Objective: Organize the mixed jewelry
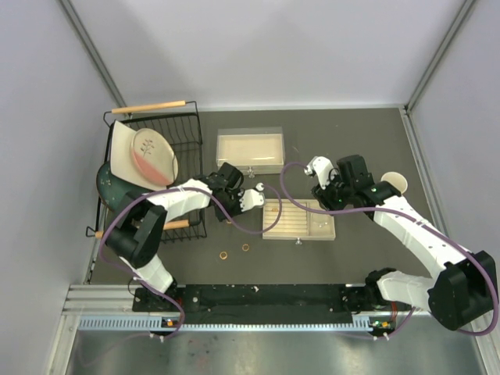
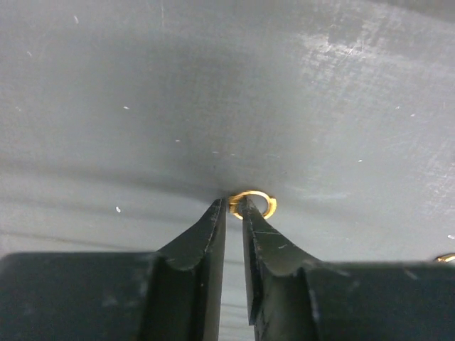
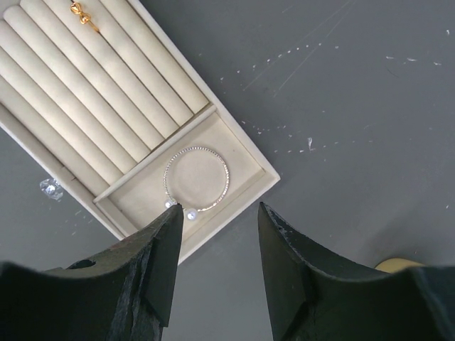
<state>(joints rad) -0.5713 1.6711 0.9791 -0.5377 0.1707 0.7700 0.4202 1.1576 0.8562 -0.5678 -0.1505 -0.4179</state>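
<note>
A small gold ring [image 2: 257, 204] lies on the dark table, and my left gripper [image 2: 233, 206] is shut on its left edge, the tips down at the surface. In the top view this gripper [image 1: 230, 217] is left of the beige slotted tray [image 1: 269, 232]. Two more gold rings [image 1: 224, 255] [image 1: 245, 248] lie loose on the table nearer the arm bases. The silver wire bracelet [image 3: 197, 179] with two pearl ends rests in the tray's flat end compartment. One gold piece [image 3: 84, 15] sits in a tray slot. My right gripper [image 3: 217, 213] hangs open and holds nothing, just off the tray's corner.
A clear lidded box [image 1: 250, 148] stands behind the tray. A black dish rack [image 1: 183, 129] with a plate [image 1: 148, 155] fills the left side. A yellow cup [image 1: 394, 183] is at the right, beside my right arm. A tiny clear knob [image 3: 48, 187] sits by the tray's edge.
</note>
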